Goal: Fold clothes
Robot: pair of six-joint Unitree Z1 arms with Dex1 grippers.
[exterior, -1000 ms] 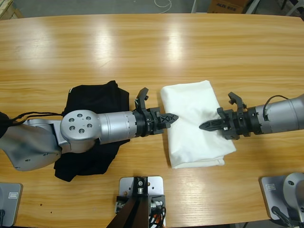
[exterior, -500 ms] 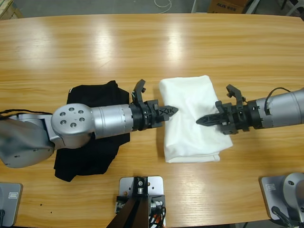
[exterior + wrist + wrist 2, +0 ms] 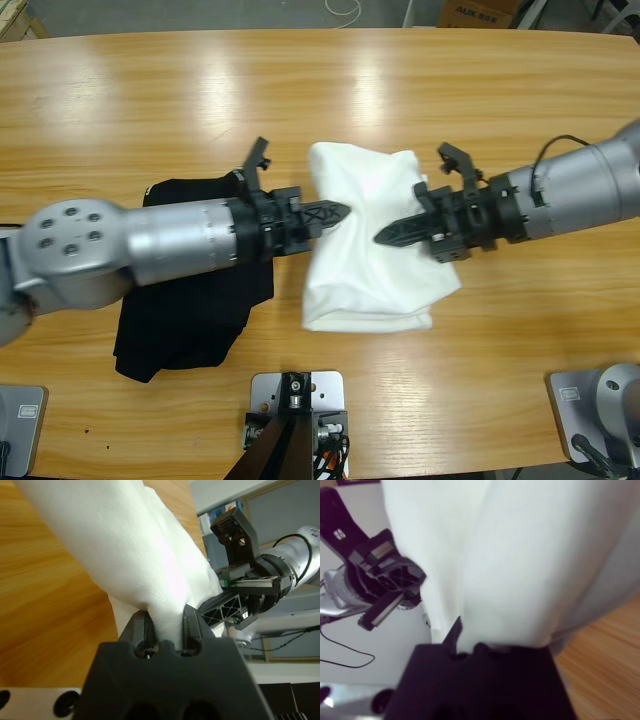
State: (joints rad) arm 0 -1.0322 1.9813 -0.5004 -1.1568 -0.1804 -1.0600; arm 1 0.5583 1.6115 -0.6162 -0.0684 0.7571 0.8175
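The clothes (image 3: 365, 270), a folded white T-shirt, hang bunched between my two grippers near the table's middle, with the lower part lifted off the wood. My left gripper (image 3: 338, 211) comes in from the left and is shut on the shirt's left edge. In the left wrist view white cloth (image 3: 150, 555) rises straight out of the shut left gripper (image 3: 167, 629). From the right, my right gripper (image 3: 385, 237) is shut on the shirt's right part. White cloth (image 3: 520, 560) fills the right wrist view above the dark right gripper (image 3: 470, 641). No print or label shows.
A black folded garment (image 3: 185, 320) lies on the wooden table (image 3: 300, 100) under and beside the left arm. The left wrist view shows the right gripper (image 3: 235, 597) close behind the cloth. Cardboard boxes (image 3: 480, 12) stand beyond the far edge.
Both grippers have moved left and toward the far edge with the shirt between them. The shirt has moved left and bunched up higher at its top.
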